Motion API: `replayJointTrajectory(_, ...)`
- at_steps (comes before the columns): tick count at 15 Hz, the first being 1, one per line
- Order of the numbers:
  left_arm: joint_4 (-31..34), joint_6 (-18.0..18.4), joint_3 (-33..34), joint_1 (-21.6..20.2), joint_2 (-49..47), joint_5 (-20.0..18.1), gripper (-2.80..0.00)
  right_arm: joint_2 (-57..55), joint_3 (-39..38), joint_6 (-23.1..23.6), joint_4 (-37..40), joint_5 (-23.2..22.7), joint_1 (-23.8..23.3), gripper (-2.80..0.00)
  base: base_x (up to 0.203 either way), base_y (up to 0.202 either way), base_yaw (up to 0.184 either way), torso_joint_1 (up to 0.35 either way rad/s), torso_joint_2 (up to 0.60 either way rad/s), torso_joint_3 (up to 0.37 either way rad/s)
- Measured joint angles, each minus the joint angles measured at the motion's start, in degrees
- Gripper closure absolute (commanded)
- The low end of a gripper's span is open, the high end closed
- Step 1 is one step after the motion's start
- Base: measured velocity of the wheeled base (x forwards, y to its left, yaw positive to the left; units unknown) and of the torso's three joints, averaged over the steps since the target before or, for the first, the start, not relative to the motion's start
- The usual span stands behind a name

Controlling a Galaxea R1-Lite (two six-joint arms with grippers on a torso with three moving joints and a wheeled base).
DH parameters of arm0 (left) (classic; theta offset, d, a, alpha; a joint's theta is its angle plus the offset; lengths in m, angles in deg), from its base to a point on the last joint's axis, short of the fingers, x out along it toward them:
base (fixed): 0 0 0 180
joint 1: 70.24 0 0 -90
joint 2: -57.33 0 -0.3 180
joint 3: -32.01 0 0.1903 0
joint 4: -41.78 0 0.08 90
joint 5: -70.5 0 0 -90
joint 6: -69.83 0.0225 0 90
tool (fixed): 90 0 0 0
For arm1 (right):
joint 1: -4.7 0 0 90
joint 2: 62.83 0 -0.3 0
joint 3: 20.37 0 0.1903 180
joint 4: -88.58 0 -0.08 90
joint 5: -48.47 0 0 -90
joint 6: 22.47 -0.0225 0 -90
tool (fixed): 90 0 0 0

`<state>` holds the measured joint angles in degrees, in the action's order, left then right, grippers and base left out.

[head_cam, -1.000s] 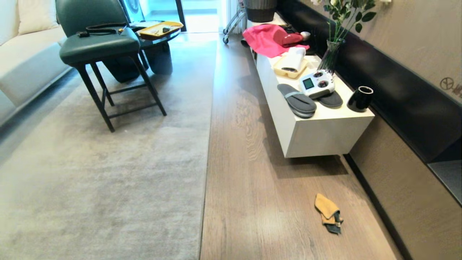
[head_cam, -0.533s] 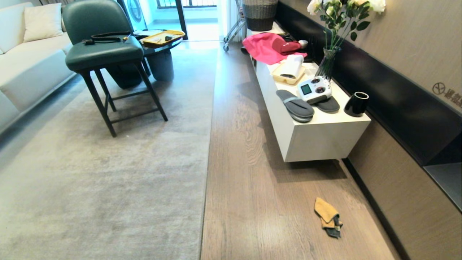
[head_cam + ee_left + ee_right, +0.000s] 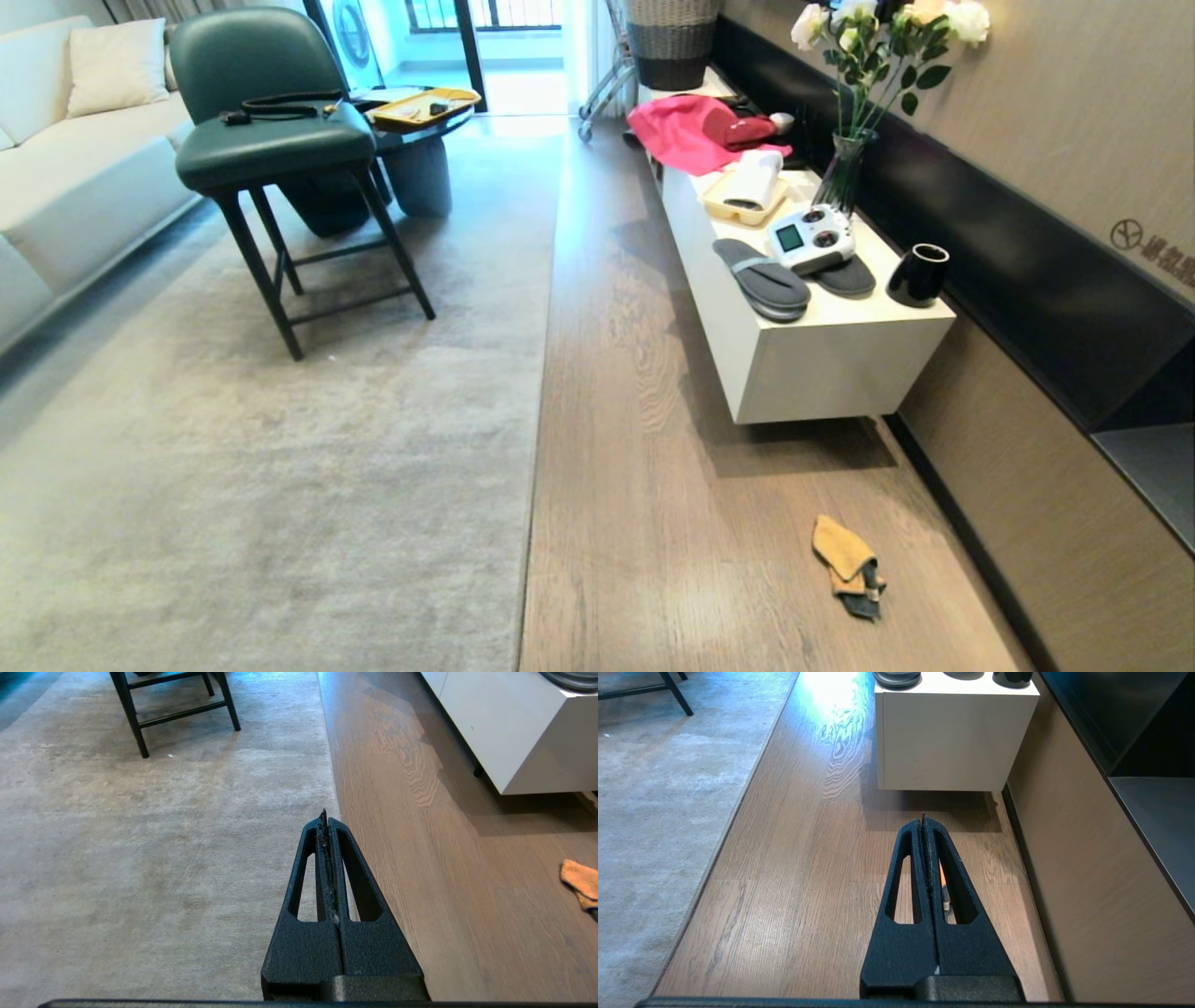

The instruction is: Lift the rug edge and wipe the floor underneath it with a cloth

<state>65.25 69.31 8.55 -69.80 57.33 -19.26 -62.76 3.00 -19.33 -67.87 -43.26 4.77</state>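
The pale grey rug lies flat, and its straight rug edge (image 3: 535, 448) runs away from me along the brown wood floor (image 3: 653, 523). A mustard-tan cloth (image 3: 848, 565) with a dark grey patch lies crumpled on the planks near the right wall. Neither arm appears in the head view. My left gripper (image 3: 325, 819) is shut and empty, hovering over the rug edge (image 3: 331, 765), with the cloth (image 3: 579, 882) far off to its side. The right gripper (image 3: 923, 820) is shut and empty above the floor (image 3: 808, 858). A sliver of cloth (image 3: 941, 877) shows through its finger slot.
A white low cabinet (image 3: 822, 364) hangs over the floor on the right, carrying slippers, a controller, a black cup and a vase. A dark wall unit (image 3: 1074, 308) lines the right side. A green chair (image 3: 271, 149) stands on the rug, with a sofa (image 3: 65, 177) at far left.
The whole head view has slid downward in the picture, so the camera has moved. The cloth, the rug and the furniture have stayed where they were.
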Motion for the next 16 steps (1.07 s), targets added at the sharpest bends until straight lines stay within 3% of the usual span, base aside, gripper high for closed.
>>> replayJointTrajectory(16,0.00,0.01,0.00,0.00,0.00,-0.02,0.00,0.00,0.00,0.26,-0.09,-0.02,0.00,0.00,0.000,0.000,0.000,0.000,0.00,0.000)
